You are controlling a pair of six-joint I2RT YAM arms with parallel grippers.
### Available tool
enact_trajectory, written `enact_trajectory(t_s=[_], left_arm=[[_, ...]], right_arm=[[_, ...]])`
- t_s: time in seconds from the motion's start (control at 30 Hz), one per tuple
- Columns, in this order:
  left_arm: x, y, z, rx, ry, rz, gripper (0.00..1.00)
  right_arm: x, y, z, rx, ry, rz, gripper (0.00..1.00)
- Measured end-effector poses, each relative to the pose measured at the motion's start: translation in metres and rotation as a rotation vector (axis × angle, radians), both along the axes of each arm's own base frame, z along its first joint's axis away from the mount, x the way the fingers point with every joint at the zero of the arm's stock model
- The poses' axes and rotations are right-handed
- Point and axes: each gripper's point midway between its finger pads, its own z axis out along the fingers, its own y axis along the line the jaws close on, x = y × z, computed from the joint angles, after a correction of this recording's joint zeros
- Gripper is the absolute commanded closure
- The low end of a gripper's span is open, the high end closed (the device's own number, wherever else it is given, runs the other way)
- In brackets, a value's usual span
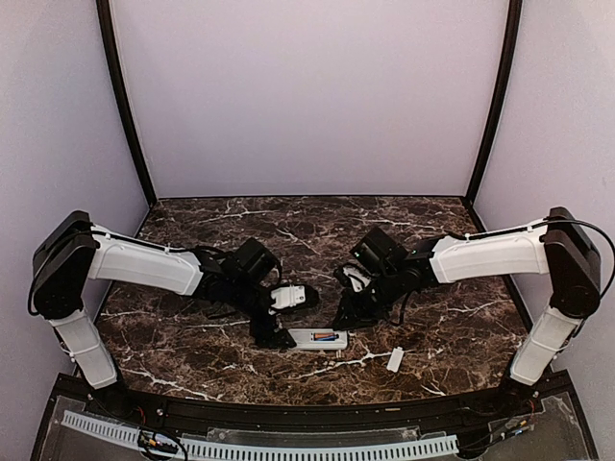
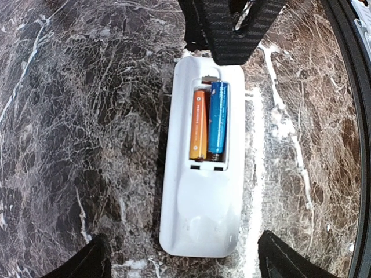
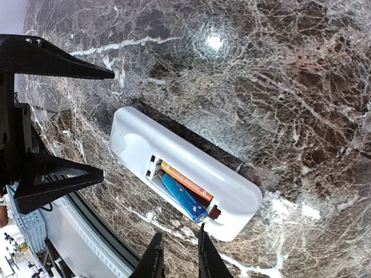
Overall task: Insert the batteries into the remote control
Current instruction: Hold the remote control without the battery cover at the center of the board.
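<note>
Two batteries (image 2: 207, 121), orange + blue, sit side by side in remote (image 2: 203, 214), bay up on table (image 1: 452, 240), near centre, so cells can be pressed home. L claw (image 2: 188, 255): spread wide, straddling one end, empty. R claw (image 3: 179, 243): nearly clenched, empty, tips by other end, prob. steadying. Cover (image 1: 395, 359) apart, near right.

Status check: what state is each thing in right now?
remote control: back side up, battery bay uncovered
batteries: both in the remote, side by side
cover: off, lying apart from the remote
left gripper: open, empty
right gripper: nearly shut, empty
</note>
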Motion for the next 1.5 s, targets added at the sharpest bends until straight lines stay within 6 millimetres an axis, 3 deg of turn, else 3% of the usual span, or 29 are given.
enact_trajectory(t_s=[0.53,0.9,1.5], left_arm=[[-0.002,0.000,-0.009,0.016,0.015,-0.010,0.17],[-0.002,0.001,-0.023,0.053,0.023,-0.004,0.21],[-0.011,-0.012,-0.022,0.024,0.011,-0.011,0.33]], right_arm=[[0.003,-0.002,-0.002,-0.013,0.006,-0.039,0.88],[-0.005,-0.011,-0.015,-0.034,0.042,-0.065,0.85],[-0.003,-0.005,-0.016,-0.003,0.039,-0.062,0.87]])
